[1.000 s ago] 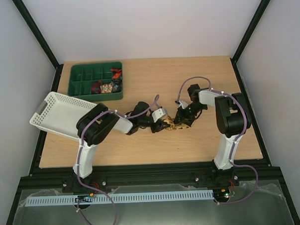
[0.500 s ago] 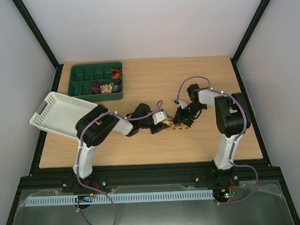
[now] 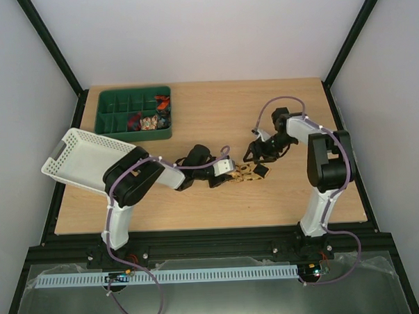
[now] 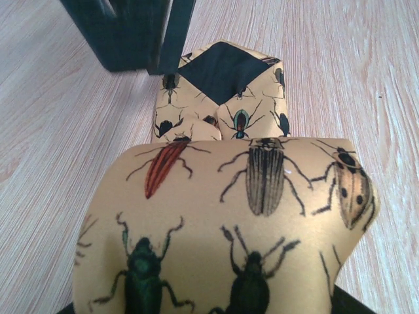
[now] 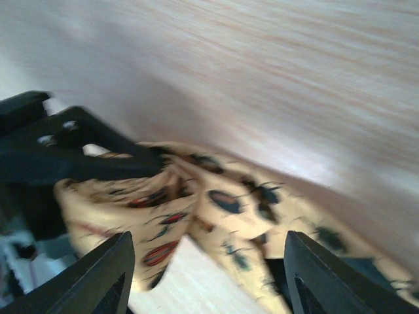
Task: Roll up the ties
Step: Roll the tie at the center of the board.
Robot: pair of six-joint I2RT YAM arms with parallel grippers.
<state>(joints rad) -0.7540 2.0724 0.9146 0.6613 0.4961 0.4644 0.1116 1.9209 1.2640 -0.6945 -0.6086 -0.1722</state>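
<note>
Two claws inspected: one engaged, one disengaged.

Nearest my bases, my left claw sits low over the table, at the tan-gold insect-print tie. In the left wrist view the cloth arches up over my fingers and hides them. From the way it rises out of the jaws, I judge this claw clenched on the tie. Its position is much as it was a second ago.

The tie is a loose, part-rolled bundle lying near the middle of the table. Its black-lined tip points away toward the right claw.

Change recorded: my right claw was down on the far end of the bundle a second ago. It is now drawn back but still stands at the tip, close to the cloth. The right wrist view is blurred, but it shows the fingers spread with the cloth lying loose between them, so this claw is released.

Assessment: the bundle now depends on the left claw alone. The folds look slack, so the roll is not finished and could loosen.

Further off, the white basket at the left edge shows no change. Nor does the green compartment tray at the far left, which holds small colourful bundles.
</note>
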